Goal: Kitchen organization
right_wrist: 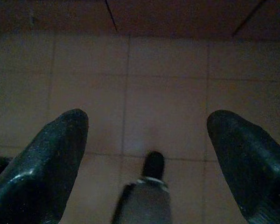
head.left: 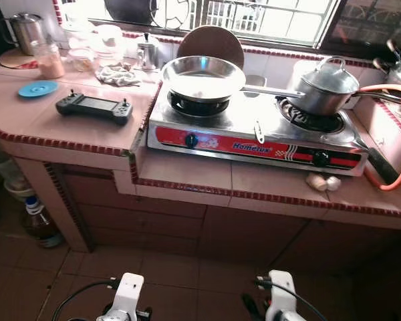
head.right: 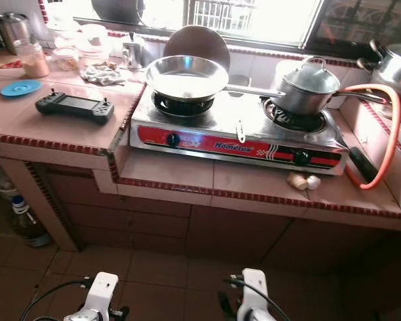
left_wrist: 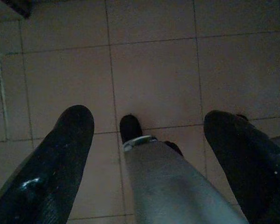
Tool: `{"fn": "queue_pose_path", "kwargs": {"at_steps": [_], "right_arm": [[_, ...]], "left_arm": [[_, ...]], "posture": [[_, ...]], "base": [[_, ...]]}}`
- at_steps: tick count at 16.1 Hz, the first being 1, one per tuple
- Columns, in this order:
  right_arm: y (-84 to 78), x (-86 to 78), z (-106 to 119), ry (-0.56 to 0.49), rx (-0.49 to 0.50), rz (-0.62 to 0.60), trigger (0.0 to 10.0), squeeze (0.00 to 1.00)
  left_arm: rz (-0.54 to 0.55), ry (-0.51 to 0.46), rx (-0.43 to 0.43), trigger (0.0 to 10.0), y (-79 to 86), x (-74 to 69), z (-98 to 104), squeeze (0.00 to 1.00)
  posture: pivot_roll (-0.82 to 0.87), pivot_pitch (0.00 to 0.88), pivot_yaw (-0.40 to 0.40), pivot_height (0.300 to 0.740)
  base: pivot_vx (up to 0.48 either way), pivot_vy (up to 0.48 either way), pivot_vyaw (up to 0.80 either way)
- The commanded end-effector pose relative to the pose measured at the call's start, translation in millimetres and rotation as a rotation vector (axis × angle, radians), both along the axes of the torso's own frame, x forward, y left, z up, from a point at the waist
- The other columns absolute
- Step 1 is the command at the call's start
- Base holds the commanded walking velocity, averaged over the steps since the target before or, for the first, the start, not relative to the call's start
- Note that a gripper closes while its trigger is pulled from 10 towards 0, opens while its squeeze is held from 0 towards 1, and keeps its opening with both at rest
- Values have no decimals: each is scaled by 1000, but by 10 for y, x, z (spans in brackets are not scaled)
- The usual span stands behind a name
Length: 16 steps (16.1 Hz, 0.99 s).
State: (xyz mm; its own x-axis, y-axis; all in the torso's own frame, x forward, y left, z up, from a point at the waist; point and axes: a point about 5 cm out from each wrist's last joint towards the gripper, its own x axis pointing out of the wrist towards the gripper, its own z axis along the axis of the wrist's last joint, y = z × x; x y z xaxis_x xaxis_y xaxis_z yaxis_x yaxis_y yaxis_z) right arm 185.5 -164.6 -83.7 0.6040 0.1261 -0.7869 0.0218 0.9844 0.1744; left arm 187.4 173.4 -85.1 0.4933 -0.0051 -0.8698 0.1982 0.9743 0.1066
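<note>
A tiled counter (head.left: 187, 177) carries a two-burner gas stove (head.left: 254, 130). An empty steel frying pan (head.left: 202, 75) sits on its left burner, a lidded steel saucepan (head.left: 324, 87) on the right one. Left of the stove lie a black handheld controller (head.left: 95, 107), a blue disc (head.left: 38, 88) and a crumpled cloth (head.left: 118, 73). Both arms hang low in front of the counter, over the floor tiles. My left gripper (left_wrist: 149, 116) and right gripper (right_wrist: 147, 119) are open and hold nothing.
A jar (head.left: 50, 60), a kettle (head.left: 27, 30), a small metal jug (head.left: 147, 53) and bowls crowd the counter's back left. Garlic (head.left: 323, 181) lies before the stove. An orange gas hose (head.left: 397, 134) loops at the right. A bottle (head.left: 40, 224) stands on the floor.
</note>
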Motion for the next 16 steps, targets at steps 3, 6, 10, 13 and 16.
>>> {"fn": "queue_pose_path", "kwargs": {"at_steps": [3, 6, 10, 13, 16], "right_arm": [[-85, -100, -44, 32, -36, -27, 10000, 0], [6, -131, -65, 36, -9, -68, 10000, 0], [47, -124, -64, 31, 4, -90, 10000, 0], [-1, -121, -60, 30, -9, -95, 10000, 0], [-27, -145, -69, 36, -17, -98, 10000, 0]], "left_arm": [[-74, -4, 32, 10000, 43, 29, 20, 0], [-130, -2, 58, 10000, 67, 58, 37, 0], [-142, -11, 70, 10000, 61, 98, 56, 0], [-145, -9, 70, 10000, 42, 95, 53, 0], [-143, -7, 71, 10000, 36, 94, 51, 0]], "posture": [[245, 0, -89, 740], [241, 0, -35, 740], [230, 0, -13, 740], [217, 0, -18, 740], [208, 0, -19, 740]], "base": [[0, 0, 0], [0, 0, 0], [0, 0, 0], [0, 0, 0], [0, 0, 0]]}}
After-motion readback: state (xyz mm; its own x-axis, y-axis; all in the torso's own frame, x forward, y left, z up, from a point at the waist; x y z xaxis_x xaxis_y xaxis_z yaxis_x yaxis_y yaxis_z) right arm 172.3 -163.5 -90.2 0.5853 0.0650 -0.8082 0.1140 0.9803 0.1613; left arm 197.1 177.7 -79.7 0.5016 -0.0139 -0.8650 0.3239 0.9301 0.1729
